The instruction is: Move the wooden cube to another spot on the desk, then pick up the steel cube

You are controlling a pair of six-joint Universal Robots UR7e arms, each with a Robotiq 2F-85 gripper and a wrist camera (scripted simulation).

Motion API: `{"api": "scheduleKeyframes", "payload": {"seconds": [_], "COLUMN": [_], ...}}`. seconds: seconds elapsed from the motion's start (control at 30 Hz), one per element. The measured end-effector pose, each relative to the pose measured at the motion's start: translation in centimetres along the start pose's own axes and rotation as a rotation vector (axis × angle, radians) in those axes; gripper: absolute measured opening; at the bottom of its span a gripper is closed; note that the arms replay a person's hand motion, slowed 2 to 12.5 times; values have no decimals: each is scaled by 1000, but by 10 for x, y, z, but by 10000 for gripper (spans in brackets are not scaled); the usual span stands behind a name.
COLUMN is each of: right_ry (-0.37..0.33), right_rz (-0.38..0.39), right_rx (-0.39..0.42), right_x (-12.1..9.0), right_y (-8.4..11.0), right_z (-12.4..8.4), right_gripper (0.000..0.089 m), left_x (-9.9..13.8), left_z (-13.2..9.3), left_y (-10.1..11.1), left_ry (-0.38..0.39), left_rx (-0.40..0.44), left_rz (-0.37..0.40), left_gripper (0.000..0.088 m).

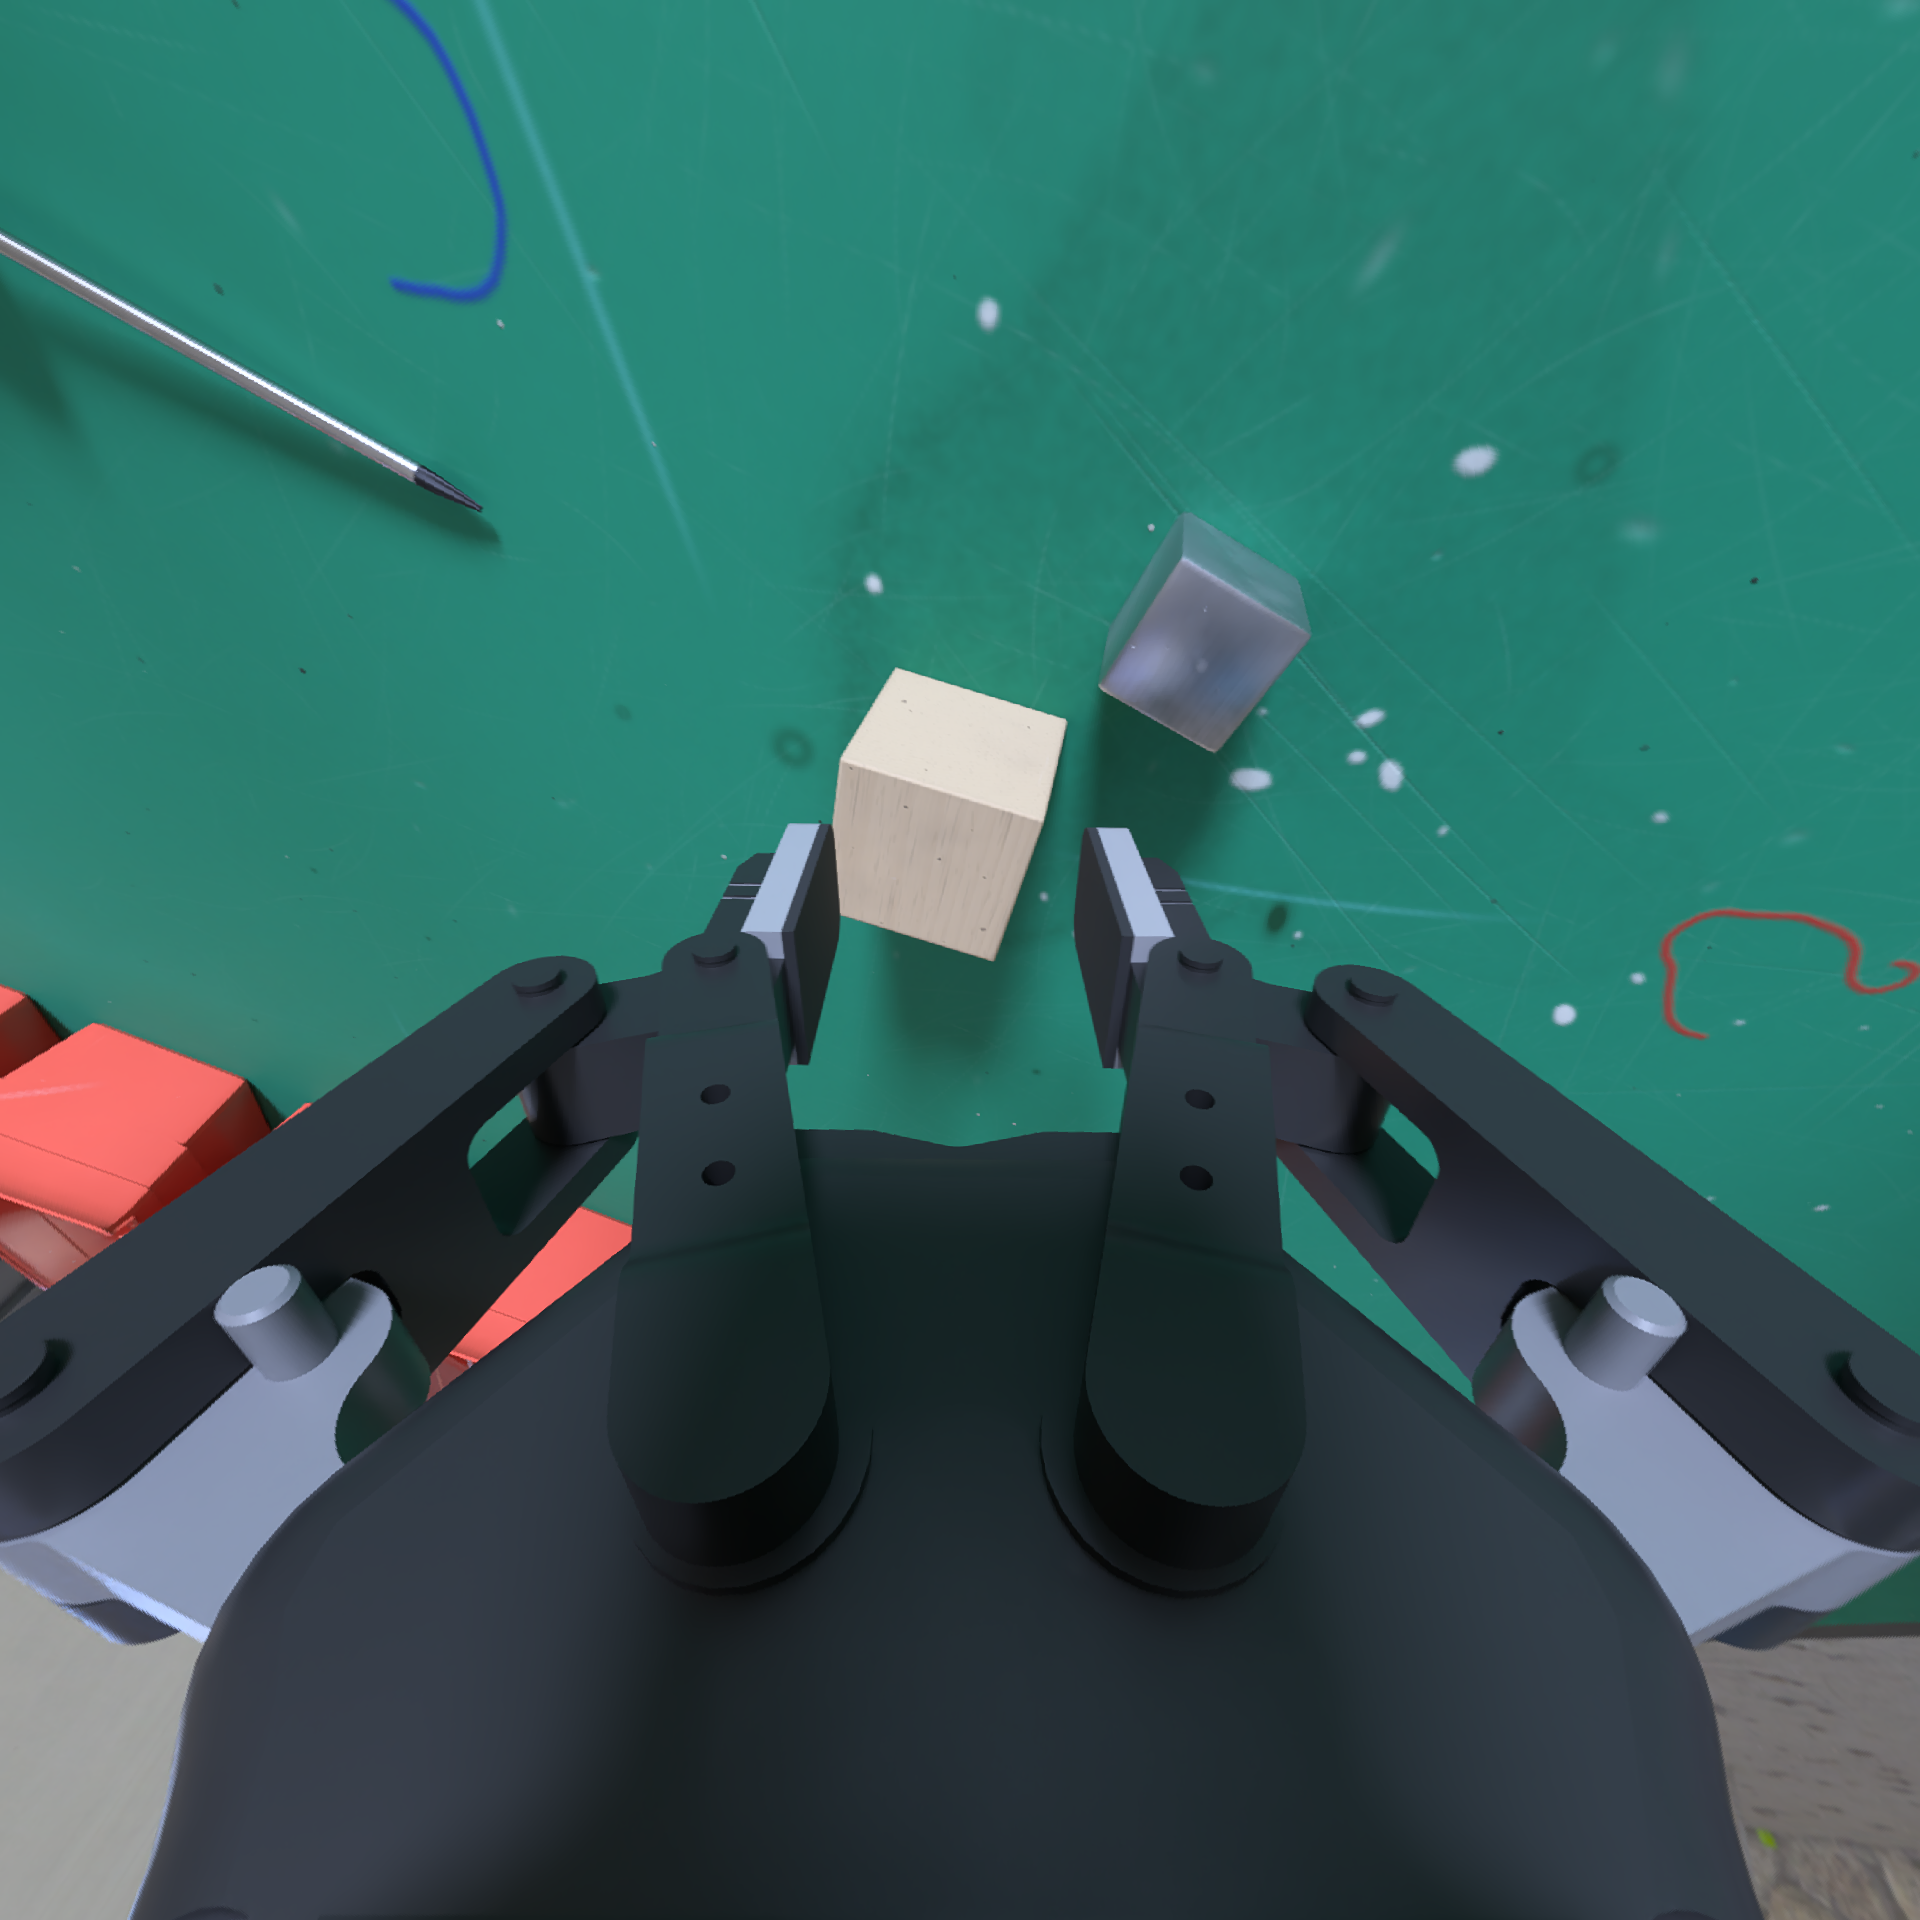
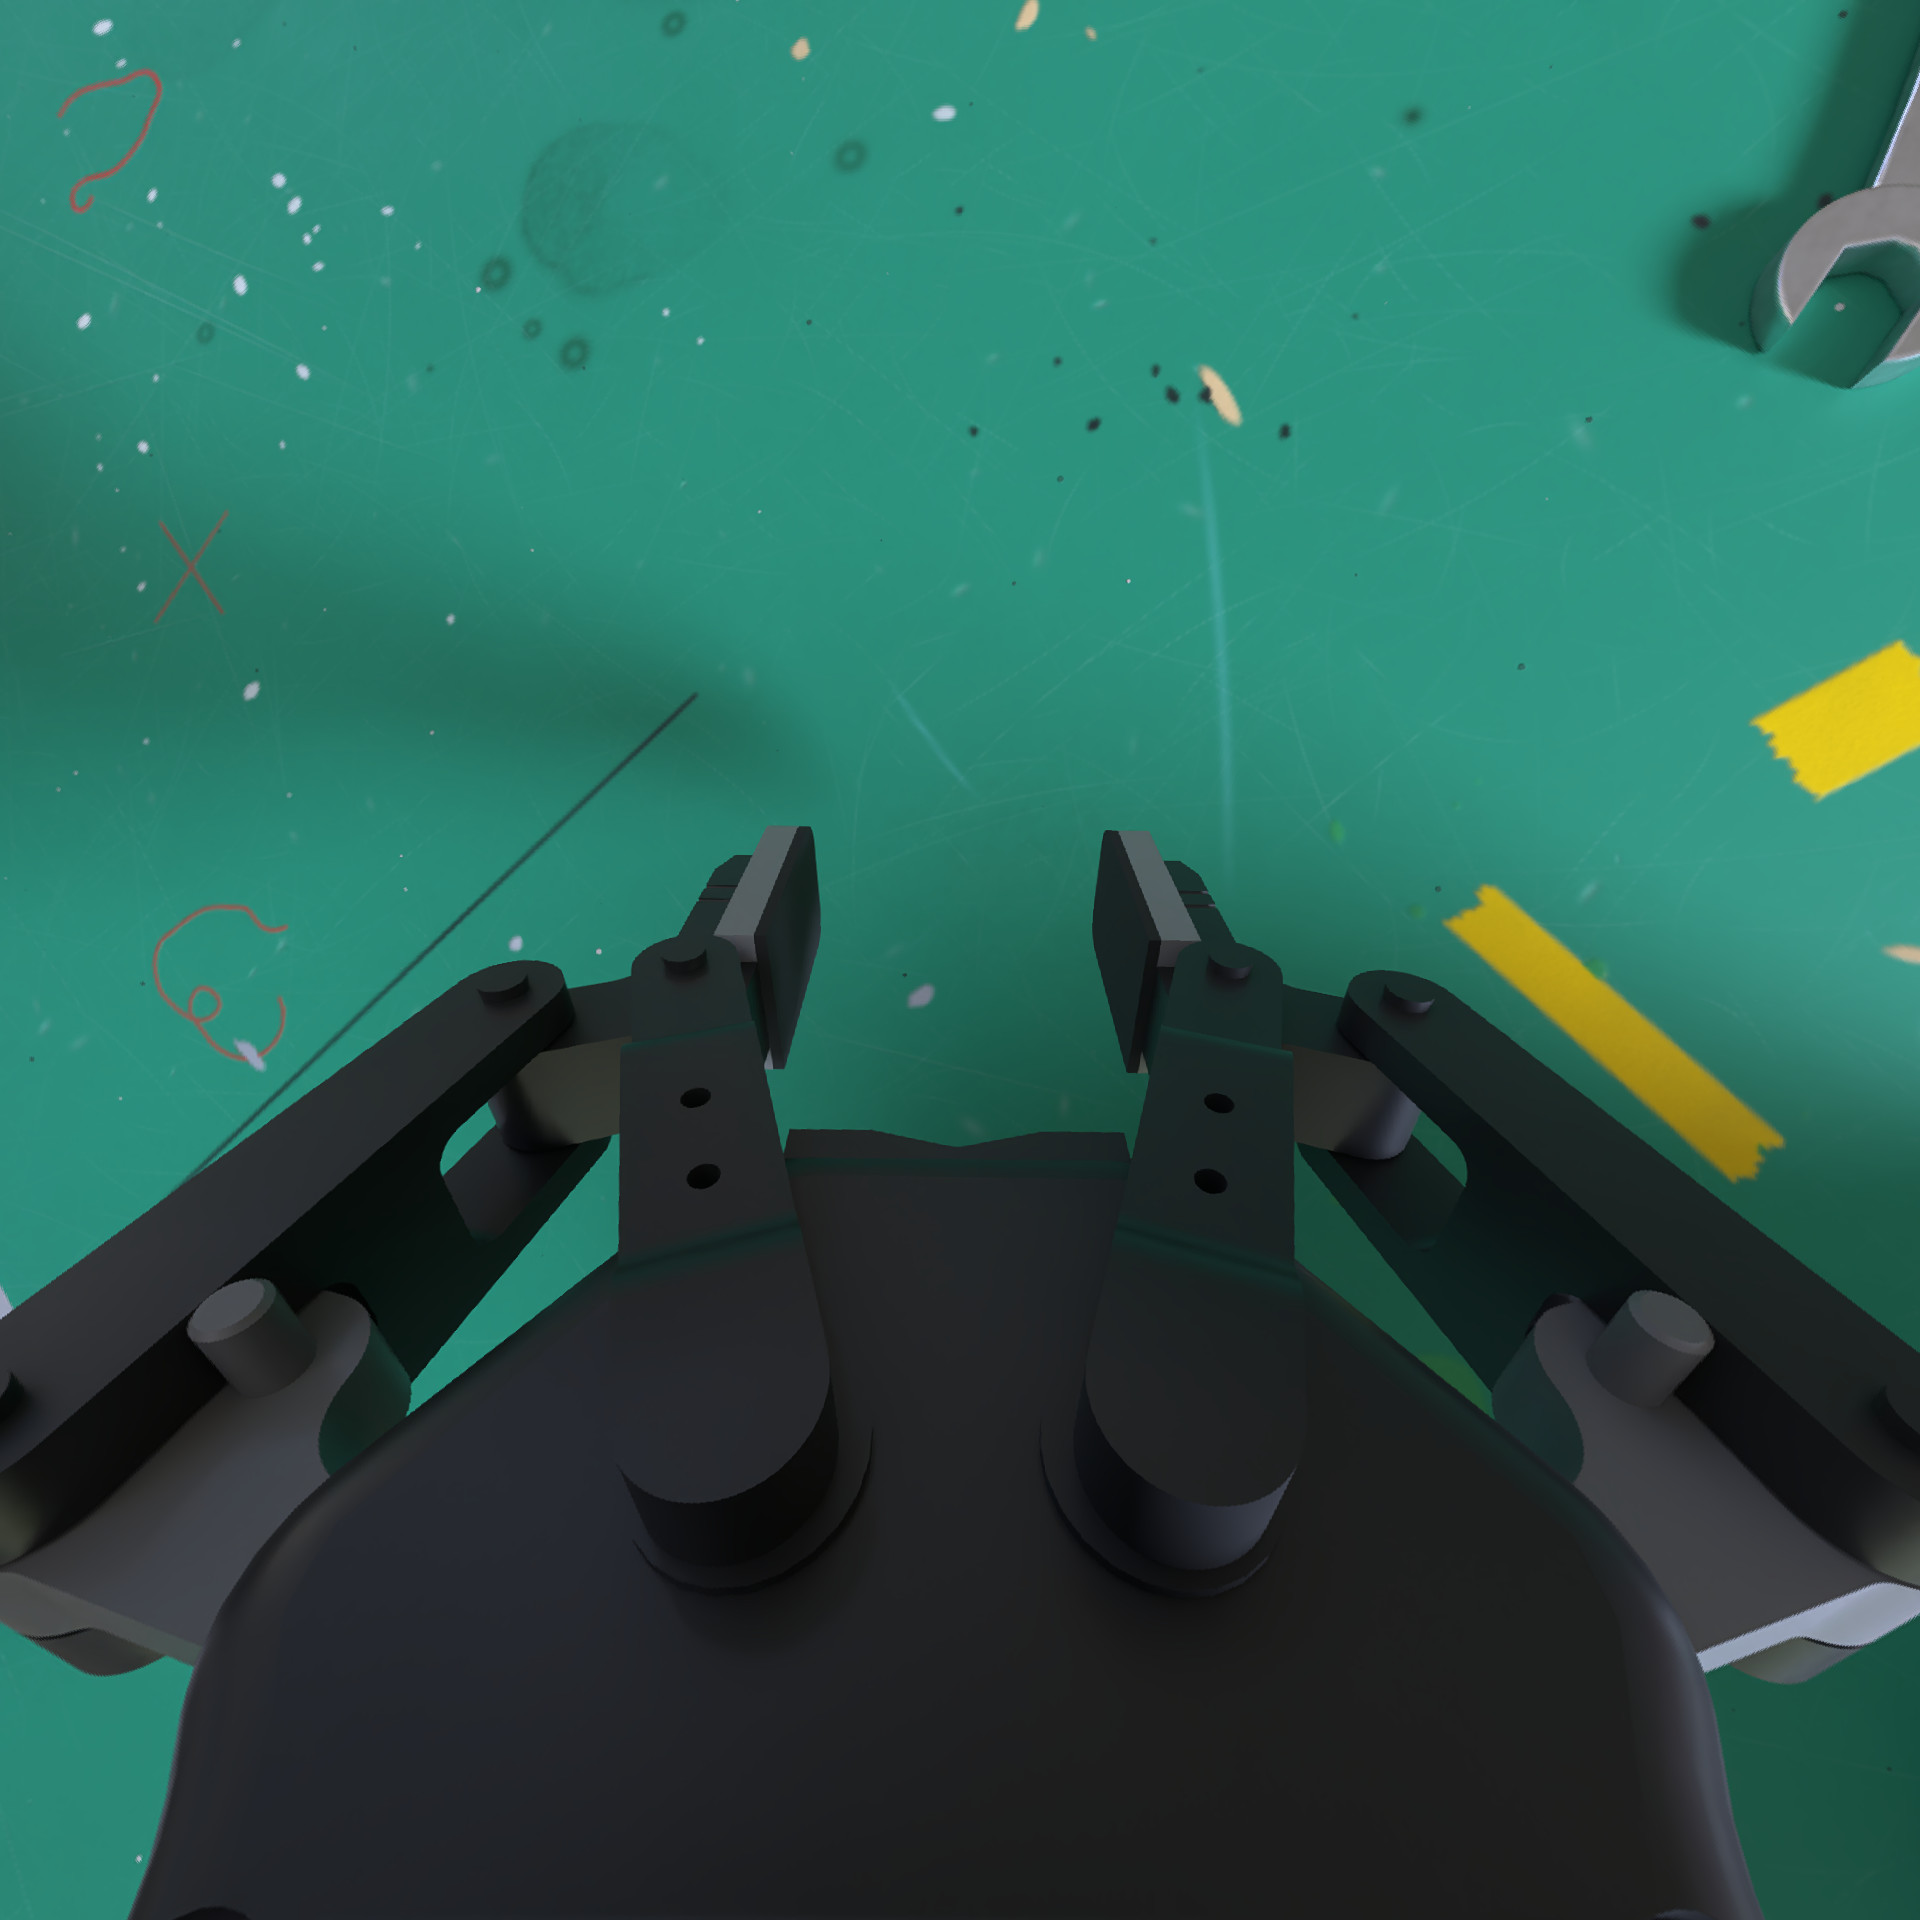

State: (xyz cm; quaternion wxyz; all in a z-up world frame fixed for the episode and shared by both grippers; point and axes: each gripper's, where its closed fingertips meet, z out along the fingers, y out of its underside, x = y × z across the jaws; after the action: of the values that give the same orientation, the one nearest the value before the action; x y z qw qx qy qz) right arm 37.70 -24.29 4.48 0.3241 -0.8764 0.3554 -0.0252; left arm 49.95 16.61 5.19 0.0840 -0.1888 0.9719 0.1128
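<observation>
In the left wrist view a pale wooden cube (image 1: pixel 948 810) rests on the green mat, just beyond my left gripper (image 1: pixel 956 842), which is open and hangs above it with a fingertip on each side of the cube's near part. A grey steel cube (image 1: pixel 1200 634) sits on the mat a short way up and right of the wooden cube, apart from it. My right gripper (image 2: pixel 956 842) is open and empty over bare green mat; neither cube shows in the right wrist view.
A thin metal rod with a dark tip (image 1: pixel 239 369) lies at upper left, red blocks (image 1: pixel 114 1122) at lower left, and the mat's edge (image 1: pixel 1849 1631) at lower right. In the right wrist view a steel wrench (image 2: pixel 1849 260) lies at top right and yellow tape strips (image 2: pixel 1610 1029) at right.
</observation>
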Motion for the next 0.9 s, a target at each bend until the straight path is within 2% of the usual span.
{"api": "scheduleKeyframes", "payload": {"seconds": [0.13,0.27,0.7,0.9], "right_ry": [-4,-7,-10,-9], "right_rz": [-1,-3,-8,-10], "right_rx": [5,12,24,24], "right_x": [-1,-1,-1,-1], "right_y": [-1,-1,-3,-3], "right_z": [-1,-2,-3,-3], "right_gripper": [481,481,481,481], "left_x": [9,22,25,15], "left_z": [1,1,8,12], "left_y": [3,3,11,10], "left_ry": [41,84,70,4], "left_rx": [-17,-15,-65,-92], "left_rz": [13,42,137,172], "left_gripper": [531,596,583,552]}}
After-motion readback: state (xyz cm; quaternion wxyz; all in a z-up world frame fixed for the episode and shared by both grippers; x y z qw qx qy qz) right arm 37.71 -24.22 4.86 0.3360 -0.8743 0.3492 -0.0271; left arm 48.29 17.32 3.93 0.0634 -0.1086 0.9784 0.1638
